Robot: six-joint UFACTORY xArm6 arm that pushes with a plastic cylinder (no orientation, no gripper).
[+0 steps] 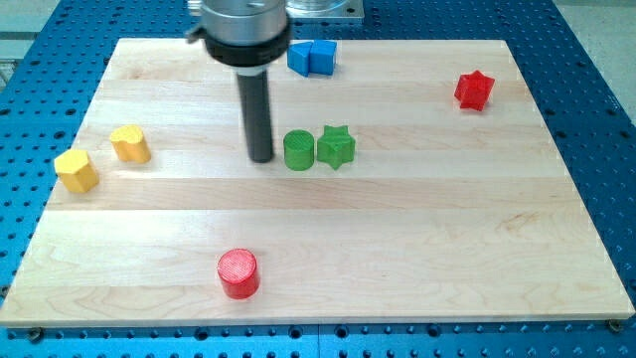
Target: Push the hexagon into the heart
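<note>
My tip [261, 157] rests on the bench [397, 249] near the middle, just to the view's left of the green cylinder [298, 150], which stands just beside the green star [336, 147]. My end effector is a bare rod, so it has nothing to clench or release and it is touching no block. The yellow hexagon [77, 170] lies well to the view's left of my tip and a little lower, close to the bench's left edge. The yellow heart [130, 144] sits just beside it, up and to the view's right, with a narrow gap between them. So the heart lies between my tip and the hexagon, and that is what the coming move turns on: as I judge it, I must go round to the hexagon's far side, at its lower left, without brushing the heart on the way, then push up and to the view's right.
</note>
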